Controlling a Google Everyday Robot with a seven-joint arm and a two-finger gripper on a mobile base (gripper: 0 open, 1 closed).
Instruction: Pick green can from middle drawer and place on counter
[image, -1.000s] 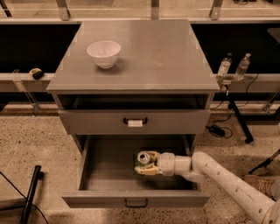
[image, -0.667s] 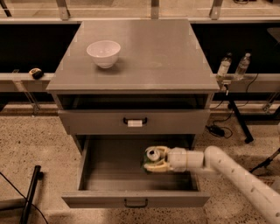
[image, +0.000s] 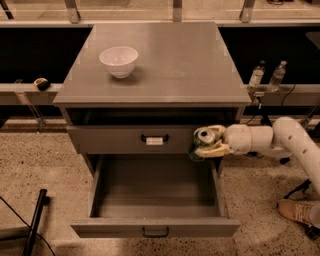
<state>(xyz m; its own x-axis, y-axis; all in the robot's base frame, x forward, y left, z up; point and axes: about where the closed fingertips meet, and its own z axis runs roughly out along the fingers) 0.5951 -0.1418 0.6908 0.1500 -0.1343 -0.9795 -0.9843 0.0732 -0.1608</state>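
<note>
The green can (image: 201, 141), with its silver top showing, is held in my gripper (image: 210, 142), whose yellowish fingers (image: 215, 149) are shut around it. The gripper holds it in the air above the right side of the open middle drawer (image: 155, 226), in front of the upper drawer's face and below the level of the counter (image: 175, 60). The drawer is pulled out and its inside shows nothing in it. My white arm (image: 280, 137) reaches in from the right.
A white bowl (image: 119, 61) stands on the counter's left part. The upper drawer's handle bears a white tag (image: 154, 140). Two clear bottles (image: 266, 76) stand on a ledge at the right. A shoe (image: 297, 210) is on the floor at lower right.
The gripper has lifted the can out of the middle drawer and moved it up and to the right, to beside the upper drawer's front.
</note>
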